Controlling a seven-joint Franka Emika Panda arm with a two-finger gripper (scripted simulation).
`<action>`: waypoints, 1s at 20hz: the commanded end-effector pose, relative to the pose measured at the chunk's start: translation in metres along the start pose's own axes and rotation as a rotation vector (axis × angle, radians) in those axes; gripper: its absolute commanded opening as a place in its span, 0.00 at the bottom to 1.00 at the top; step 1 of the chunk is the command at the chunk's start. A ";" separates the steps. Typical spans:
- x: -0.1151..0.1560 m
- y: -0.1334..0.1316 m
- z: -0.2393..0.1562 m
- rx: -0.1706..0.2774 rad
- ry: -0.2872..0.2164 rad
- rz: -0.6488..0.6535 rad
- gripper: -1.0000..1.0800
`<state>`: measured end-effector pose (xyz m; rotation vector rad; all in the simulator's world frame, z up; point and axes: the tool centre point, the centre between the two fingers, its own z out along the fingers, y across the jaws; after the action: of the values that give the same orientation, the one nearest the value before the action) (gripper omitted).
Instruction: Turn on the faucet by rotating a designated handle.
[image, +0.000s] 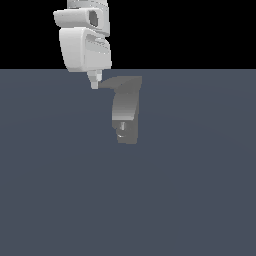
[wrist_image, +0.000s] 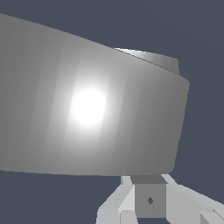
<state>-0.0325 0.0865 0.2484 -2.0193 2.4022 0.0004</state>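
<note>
The faucet (image: 125, 111) is a grey blocky, curved body standing on the flat floor. Its handle (image: 120, 82) is a thin dark-grey lever at the top, tapering to a point towards the exterior view's left. My gripper (image: 95, 81) hangs straight down from the white arm, its narrow fingers together, touching or nearly touching the handle's pointed tip from the left. In the wrist view a broad curved grey surface of the faucet (wrist_image: 87, 109) fills most of the frame, very close. The gripper (wrist_image: 149, 200) shows at the edge of that frame with its white fingers (wrist_image: 114, 205) drawn together.
A plain dark blue-grey floor (image: 190, 200) stretches all around the faucet. The white arm links (image: 84, 42) rise above the gripper at the exterior view's upper left. Nothing else stands in view.
</note>
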 end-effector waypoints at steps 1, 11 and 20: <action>0.013 0.000 0.000 -0.001 0.001 0.006 0.00; 0.065 0.004 0.000 -0.001 0.002 0.009 0.00; 0.116 0.007 0.000 -0.002 0.003 0.011 0.00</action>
<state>-0.0560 -0.0024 0.2484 -2.0410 2.3852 0.0008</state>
